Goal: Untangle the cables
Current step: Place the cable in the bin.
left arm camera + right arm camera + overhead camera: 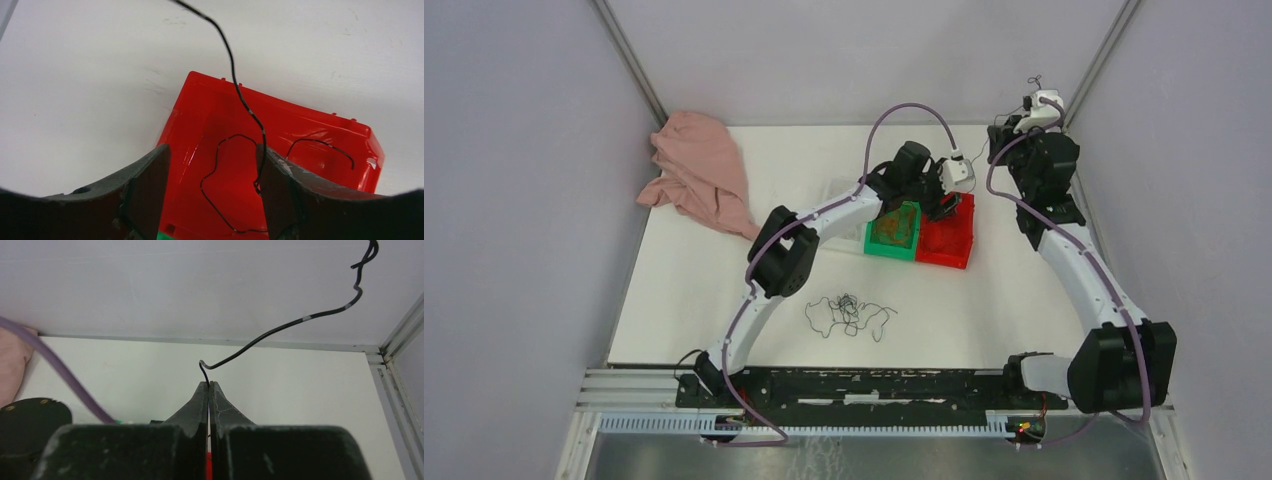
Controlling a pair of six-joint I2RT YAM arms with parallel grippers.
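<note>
– Tangle of cables [849, 315] lying loose on the table [984, 310], near the arm bases. Grippers?
– yeah, left gripper [212, 155] wide open over the red bin [205, 105], holding nothing, black strand [235, 80] right against one finger [280, 190]; right gripper [209, 384] farther back, pinched shut on a black wire [280, 327].

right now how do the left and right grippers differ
The left gripper is open; the right gripper is shut. The left points down into the red bin, with black wire running loose between its fingers; the right pinches black wire at its tips and faces the back wall. Both have dark fingers and black wire at them.
</note>
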